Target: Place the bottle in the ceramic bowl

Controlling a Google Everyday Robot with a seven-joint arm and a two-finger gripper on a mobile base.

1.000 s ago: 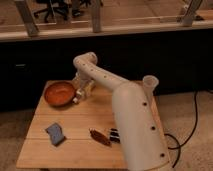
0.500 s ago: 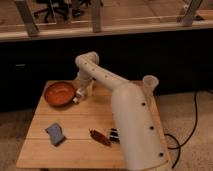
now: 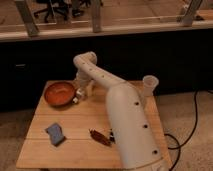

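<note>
On the worktop (image 3: 75,120) we see a blue-grey pad (image 3: 55,134) at front left, with the ceramic bowl (image 3: 60,93) behind it. The bottle (image 3: 76,99) sits just beside the bowl's right rim, outside it. The gripper (image 3: 80,93) hangs right at the bottle, jaws apart; we cannot tell if they touch. Further right are a dark reddish oblong thing (image 3: 100,137) and a translucent cup (image 3: 150,82).

This looks like an office or a robotics lab. Wheeled office chairs (image 3: 49,9) stand on a hard floor at the top of the frame, behind glazing with slanted metal posts (image 3: 27,17). Below them a plain wooden desk (image 3: 75,127) sits on speckled flooring (image 3: 185,155), with a black cable (image 3: 194,120) trailing at the right. A white robot arm (image 3: 125,115) reaches over the desk, its pincer (image 3: 80,94) at centre left beside the ceramic bowl (image 3: 57,94).
</note>
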